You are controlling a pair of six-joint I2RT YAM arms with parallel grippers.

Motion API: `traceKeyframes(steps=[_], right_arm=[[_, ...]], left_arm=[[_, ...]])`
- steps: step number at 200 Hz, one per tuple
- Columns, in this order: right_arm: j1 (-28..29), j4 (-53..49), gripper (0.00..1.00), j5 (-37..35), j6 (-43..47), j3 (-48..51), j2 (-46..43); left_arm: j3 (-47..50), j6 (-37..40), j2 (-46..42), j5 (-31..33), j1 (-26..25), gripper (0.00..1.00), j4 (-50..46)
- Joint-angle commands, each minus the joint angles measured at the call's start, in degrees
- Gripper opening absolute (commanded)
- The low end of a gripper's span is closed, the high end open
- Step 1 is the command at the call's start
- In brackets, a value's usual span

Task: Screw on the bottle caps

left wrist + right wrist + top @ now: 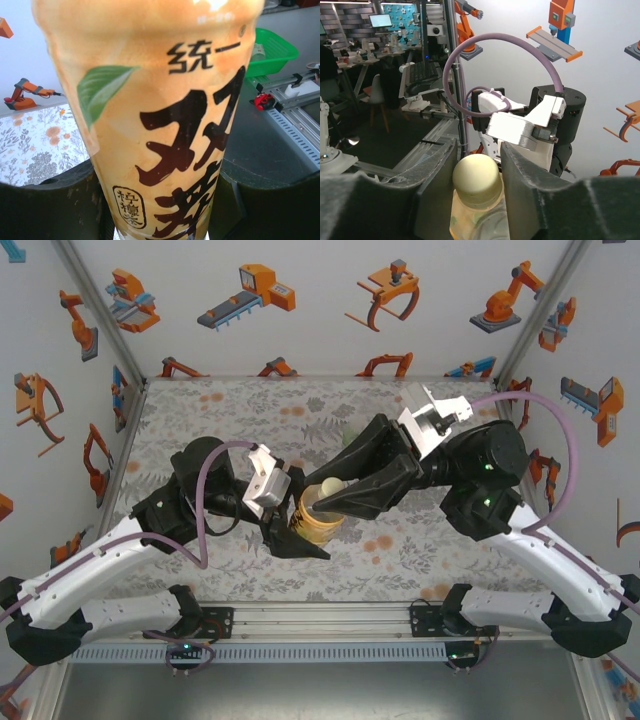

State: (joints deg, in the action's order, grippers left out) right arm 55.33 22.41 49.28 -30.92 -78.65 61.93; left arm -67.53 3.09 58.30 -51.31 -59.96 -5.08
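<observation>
Cloth with a floral print covers the table (200, 410), and white walls with orange robot pictures close it in on three sides. An aluminium rail (320, 625) runs along the near edge between the two arm bases. A pale greenish object (349, 437) peeks out behind the right arm, which hides too much of it to name. From the left wrist, a green basket (275, 47) sits beyond the table edge, off to the right.

The amber bottle (160, 125) is held upright high above the middle of the table, its yellow label with dark characters facing the left wrist camera. The left gripper (305, 530) is clenched around its lower body, one dark finger (50, 210) on each side. That arm reaches in from the left, elbow bent, wrist turned toward the centre.

A pale yellowish cap (476, 179) sits on the bottle's neck. The right gripper (322, 500) comes in from the right and above, forearm sloping down over the bottle top and covering part of it in the overhead view. Its two fingers (530, 185) grasp the cap, lying against it on both sides
</observation>
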Motion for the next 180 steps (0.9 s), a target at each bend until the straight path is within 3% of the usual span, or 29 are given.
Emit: traceKeyframes(steps=[1, 19, 42, 66, 94, 129, 180], right_arm=[[0.1, 3.8, 0.33, 1.9, -2.0, -1.4, -0.4], [0.1, 2.3, 0.24, 2.1, -1.5, -1.7, -0.4], [0.1, -1.4, 0.0, 1.5, 1.0, -2.2, -0.7], [0.1, -9.1, 0.0, -4.3, 6.2, -2.4, -2.0], [0.1, -18.2, 0.0, -16.5, 10.0, -2.6, -3.5], [0.1, -25.4, 0.0, -31.4, 7.8, -3.3, -2.3], [0.1, -34.2, 0.0, -47.7, 3.1, -5.9, 1.0]], left_arm=[[-1.1, -1.1, -0.2, -1.2, 0.2, 0.0, 1.7], [-1.2, -1.0, -0.3, -1.2, 0.2, 0.0, 1.7], [-1.0, -0.7, -0.4, -1.1, 0.2, 0.0, 1.6], [-0.9, 0.6, -0.7, 1.6, 0.2, 0.0, 0.5], [-0.4, 3.0, -1.3, 11.4, 0.2, 0.0, -2.2], [-0.2, 4.6, -1.0, 24.7, 0.2, 0.0, -2.8], [-3.7, 7.1, 2.3, 38.4, 0.2, 0.0, -9.4]])
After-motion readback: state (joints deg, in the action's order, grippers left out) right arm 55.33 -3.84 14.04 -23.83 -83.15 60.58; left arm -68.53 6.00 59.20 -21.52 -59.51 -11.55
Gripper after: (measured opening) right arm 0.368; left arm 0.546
